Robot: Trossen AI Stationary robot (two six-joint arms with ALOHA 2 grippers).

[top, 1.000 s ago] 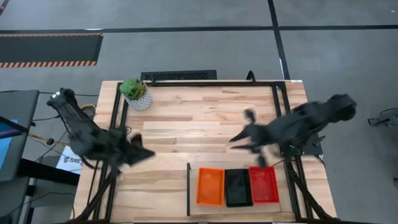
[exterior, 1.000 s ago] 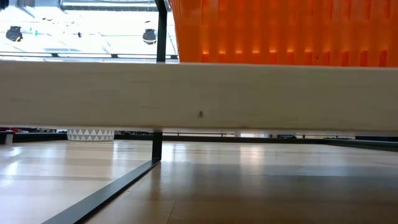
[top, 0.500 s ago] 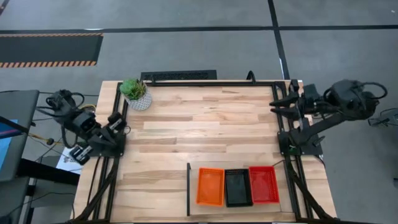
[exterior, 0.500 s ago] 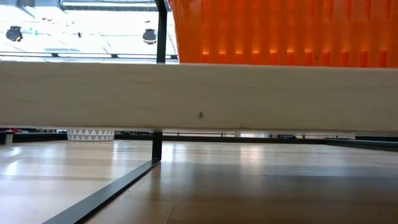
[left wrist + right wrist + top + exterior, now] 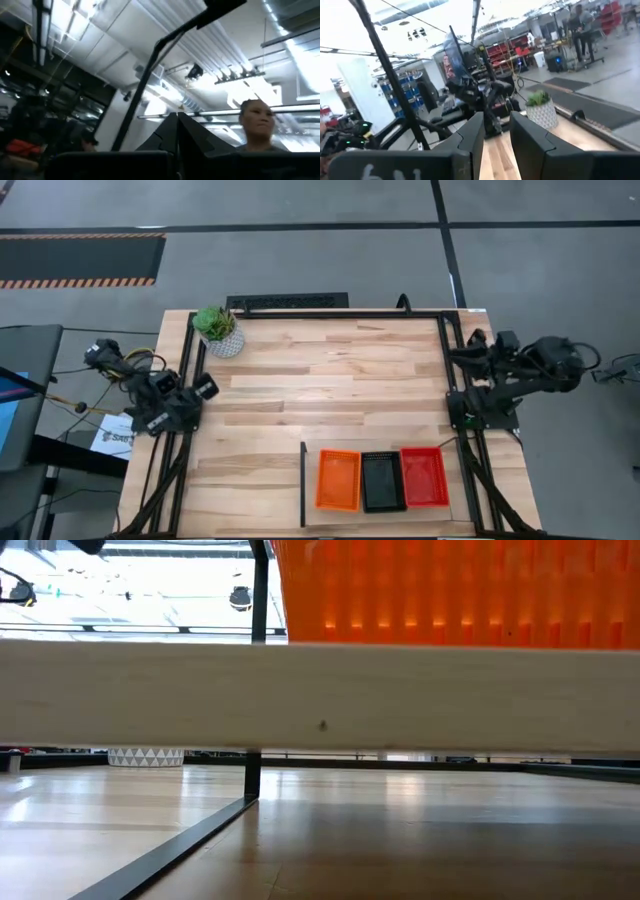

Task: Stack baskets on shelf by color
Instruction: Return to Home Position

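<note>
Three baskets stand side by side on the shelf (image 5: 375, 514) near the table's front edge: orange (image 5: 338, 479), black (image 5: 383, 480) and red (image 5: 424, 476). From above I cannot tell how many are nested in each. In the low view the orange basket (image 5: 450, 590) rests with its bottom on the shelf board (image 5: 320, 695). My left gripper (image 5: 177, 131) is shut and empty, tilted upward at the table's left edge (image 5: 206, 387). My right gripper (image 5: 496, 134) is open and empty, folded back at the table's right edge (image 5: 458, 352).
A potted plant (image 5: 218, 330) stands at the far left corner. Black frame rails (image 5: 445, 370) run along the table's sides. Bare wooden tabletop (image 5: 330, 390) lies between the arms. A person (image 5: 257, 122) shows in the room beyond the table.
Both arms have drawn back from over the table and folded down at their own edges. The left gripper went toward the left edge and tipped upward. The right gripper went from mid-table toward the right edge. The baskets have stayed where they were.
</note>
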